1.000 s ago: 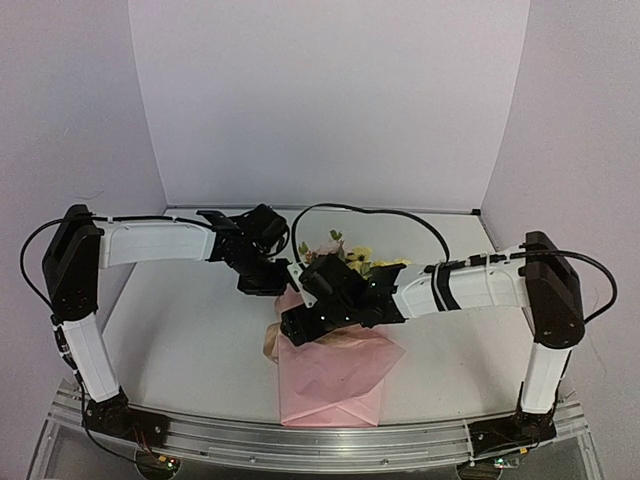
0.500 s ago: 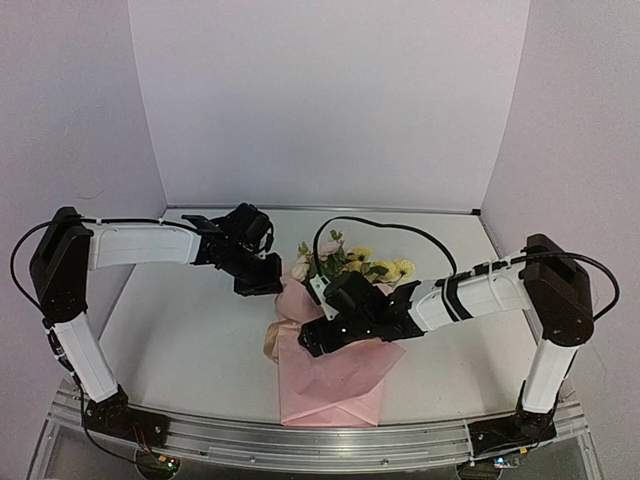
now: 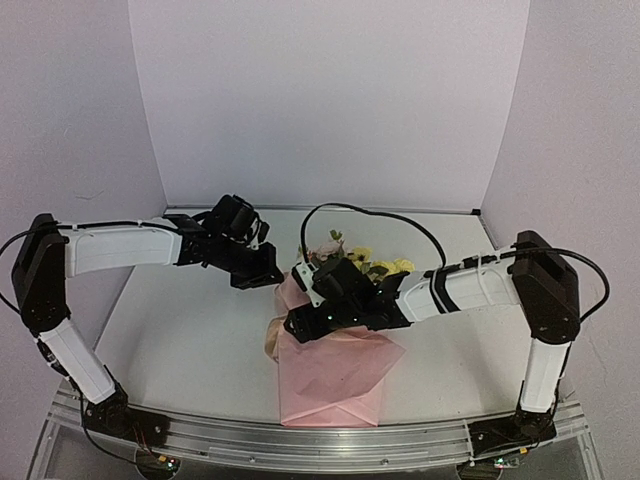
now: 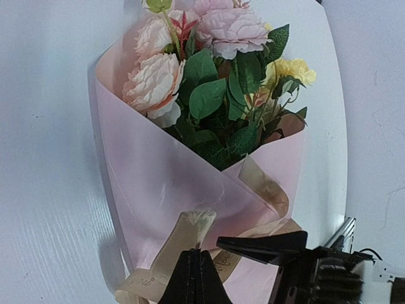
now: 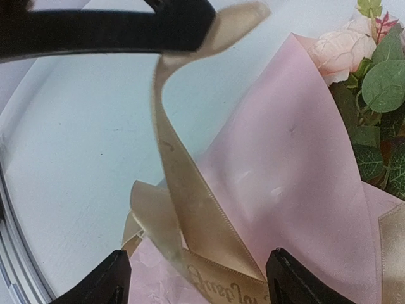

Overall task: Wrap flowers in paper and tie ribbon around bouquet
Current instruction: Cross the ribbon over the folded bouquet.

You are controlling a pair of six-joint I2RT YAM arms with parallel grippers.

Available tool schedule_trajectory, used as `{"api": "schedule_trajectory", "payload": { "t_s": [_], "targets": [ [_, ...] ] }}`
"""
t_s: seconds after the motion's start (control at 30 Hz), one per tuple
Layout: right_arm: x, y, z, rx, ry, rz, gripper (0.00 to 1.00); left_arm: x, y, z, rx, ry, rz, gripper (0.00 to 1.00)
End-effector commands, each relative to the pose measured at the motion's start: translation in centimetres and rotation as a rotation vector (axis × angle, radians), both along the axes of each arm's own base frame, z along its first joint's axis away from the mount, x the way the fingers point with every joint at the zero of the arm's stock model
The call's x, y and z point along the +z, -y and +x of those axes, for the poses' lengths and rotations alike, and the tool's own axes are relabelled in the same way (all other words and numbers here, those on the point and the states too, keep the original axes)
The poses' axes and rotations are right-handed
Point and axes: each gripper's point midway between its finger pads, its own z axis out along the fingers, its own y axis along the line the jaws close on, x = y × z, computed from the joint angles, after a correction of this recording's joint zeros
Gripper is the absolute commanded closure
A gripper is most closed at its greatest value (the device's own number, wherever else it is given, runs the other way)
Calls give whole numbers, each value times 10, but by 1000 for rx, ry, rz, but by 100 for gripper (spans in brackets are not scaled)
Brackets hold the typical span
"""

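Observation:
The bouquet lies on the white table: pink paper (image 3: 335, 380) (image 4: 152, 177) (image 5: 285, 164) folded into a cone around the flowers (image 3: 365, 262) (image 4: 215, 76) (image 5: 373, 76). The tan ribbon (image 4: 180, 237) (image 5: 190, 202) (image 3: 271, 340) loops across the cone's lower part. My left gripper (image 3: 258, 278) (image 4: 193, 272) is shut on the ribbon's frayed end and holds that strand up off the paper. My right gripper (image 3: 297, 325) (image 5: 199, 278) hangs open over the cone's left edge. The raised strand passes between its fingers, which do not pinch it.
White walls close in the table at the back and on both sides. A metal rail (image 3: 300, 440) runs along the near edge by the arm bases. The right arm's black cable (image 3: 370, 212) arcs above the flowers. Bare table (image 3: 180, 330) lies left of the bouquet.
The left arm has swung its elbow out to the left, its gripper edging back and left with the ribbon end. The right gripper dipped right, then returned left over the cone's edge.

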Motion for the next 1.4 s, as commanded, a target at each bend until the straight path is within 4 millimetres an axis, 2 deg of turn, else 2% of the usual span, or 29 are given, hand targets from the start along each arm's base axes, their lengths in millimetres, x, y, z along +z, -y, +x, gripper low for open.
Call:
{"api": "schedule_trajectory", "payload": {
  "t_s": [0.0,0.13,0.23,0.43,0.6,0.77,1.07,1.27,1.37],
  "targets": [
    [-5,-2,6,-10,17,-48,27,33,2,-6,-20,66,-93,100],
    [-9,-1,8,-23,16,-60,33,38,-2,-13,-20,82,-125,100],
    [-9,1,11,-43,20,-64,44,42,-2,-19,-35,100,-145,100],
    [8,8,17,-70,19,-46,68,50,8,-40,-124,163,-193,100],
    [17,9,19,-76,-5,-26,78,42,23,-64,-241,192,-234,100],
    [24,9,18,-71,-20,-7,79,20,34,-83,-327,171,-220,100],
    [41,6,17,-58,-17,13,76,-18,40,-96,-393,129,-109,100],
    [47,6,16,-53,-21,22,76,-48,33,-91,-362,79,-2,100],
    [52,6,14,-45,-22,28,77,-59,27,-82,-311,67,70,100]
  ]
}}
